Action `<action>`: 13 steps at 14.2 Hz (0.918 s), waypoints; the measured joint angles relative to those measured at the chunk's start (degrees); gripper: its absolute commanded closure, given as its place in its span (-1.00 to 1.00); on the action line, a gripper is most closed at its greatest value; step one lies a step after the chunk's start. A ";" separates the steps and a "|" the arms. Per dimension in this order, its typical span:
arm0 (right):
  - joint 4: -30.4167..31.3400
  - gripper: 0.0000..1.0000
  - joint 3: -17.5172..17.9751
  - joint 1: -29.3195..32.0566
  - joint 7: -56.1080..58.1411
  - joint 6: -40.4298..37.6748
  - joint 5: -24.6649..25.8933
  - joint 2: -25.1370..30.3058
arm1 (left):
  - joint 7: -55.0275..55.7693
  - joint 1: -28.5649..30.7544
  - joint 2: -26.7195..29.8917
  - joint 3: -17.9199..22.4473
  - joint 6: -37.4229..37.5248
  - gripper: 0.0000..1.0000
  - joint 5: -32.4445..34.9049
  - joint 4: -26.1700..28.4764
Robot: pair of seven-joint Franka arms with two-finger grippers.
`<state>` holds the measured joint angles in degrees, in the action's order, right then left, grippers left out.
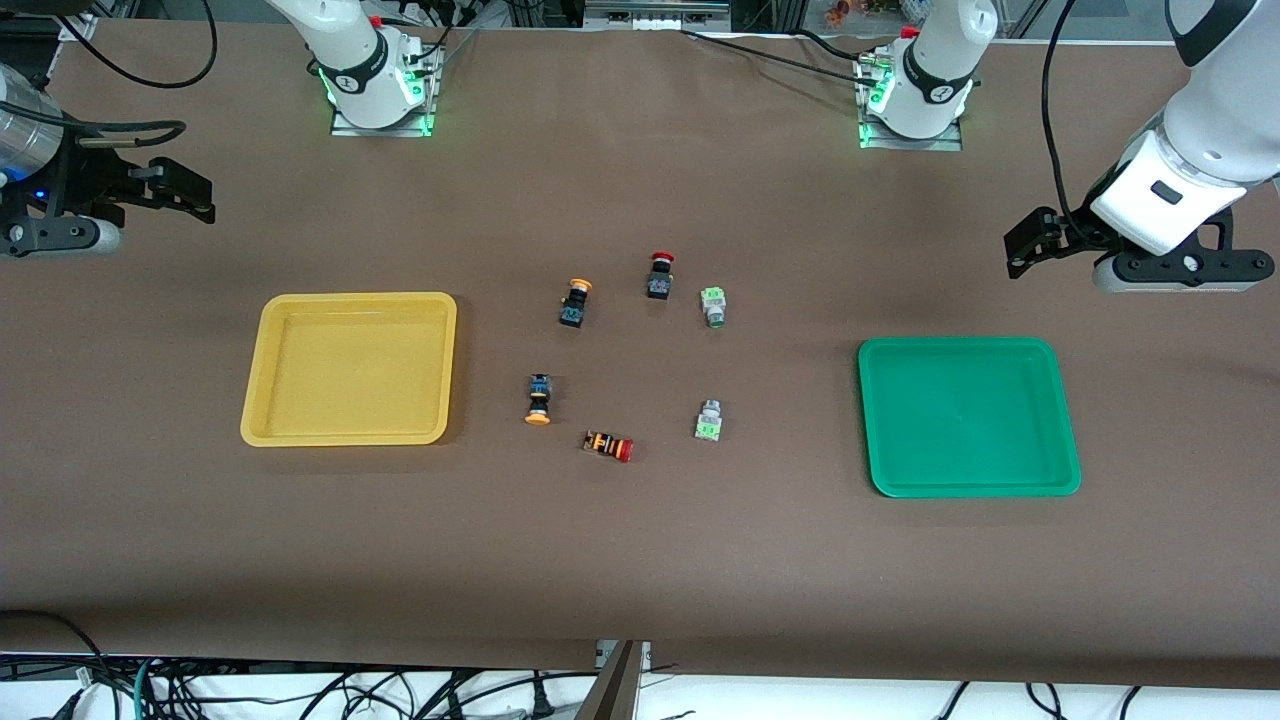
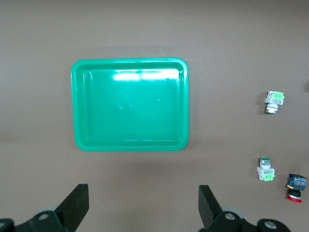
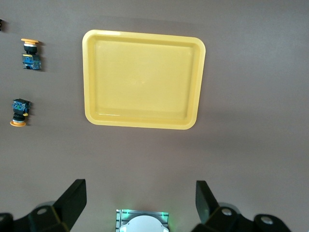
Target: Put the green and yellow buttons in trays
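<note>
Two yellow-capped buttons (image 1: 576, 302) (image 1: 539, 399) and two green-faced buttons (image 1: 713, 306) (image 1: 709, 421) lie on the table between the trays. The yellow tray (image 1: 350, 368) lies toward the right arm's end and the green tray (image 1: 968, 417) toward the left arm's end; both hold nothing. My left gripper (image 1: 1028, 243) is open and empty, up over the table's left-arm end; its wrist view shows the green tray (image 2: 130, 104) and both green buttons (image 2: 275, 101) (image 2: 266, 170). My right gripper (image 1: 185, 192) is open and empty over the right-arm end; its wrist view shows the yellow tray (image 3: 144, 79) and both yellow buttons (image 3: 30, 53) (image 3: 19, 112).
A red-capped black button (image 1: 660, 275) stands between a yellow and a green button. A red-capped button with an orange-striped body (image 1: 609, 446) lies nearer the front camera. The arm bases (image 1: 375, 90) (image 1: 915, 95) stand at the table's back edge.
</note>
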<state>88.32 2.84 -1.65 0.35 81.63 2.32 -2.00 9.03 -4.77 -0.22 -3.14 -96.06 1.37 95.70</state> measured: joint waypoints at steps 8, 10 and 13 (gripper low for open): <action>0.00 -1.00 -0.01 0.01 0.41 0.02 0.00 -0.01 | 0.00 -0.13 0.00 -0.10 0.00 -1.00 0.00 0.00; 0.00 -1.00 -0.01 0.02 0.41 0.06 0.00 -0.01 | 0.00 -0.16 0.00 -0.13 0.00 -1.00 0.00 0.00; 0.00 -1.00 -0.04 0.03 0.40 0.95 0.00 -0.02 | 0.00 -0.35 0.00 -0.13 0.00 -1.00 0.00 0.00</action>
<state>88.32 2.80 -1.62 0.75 82.58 2.32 -2.02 9.03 -5.13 -0.22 -3.28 -96.05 1.37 95.70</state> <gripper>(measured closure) 0.000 0.000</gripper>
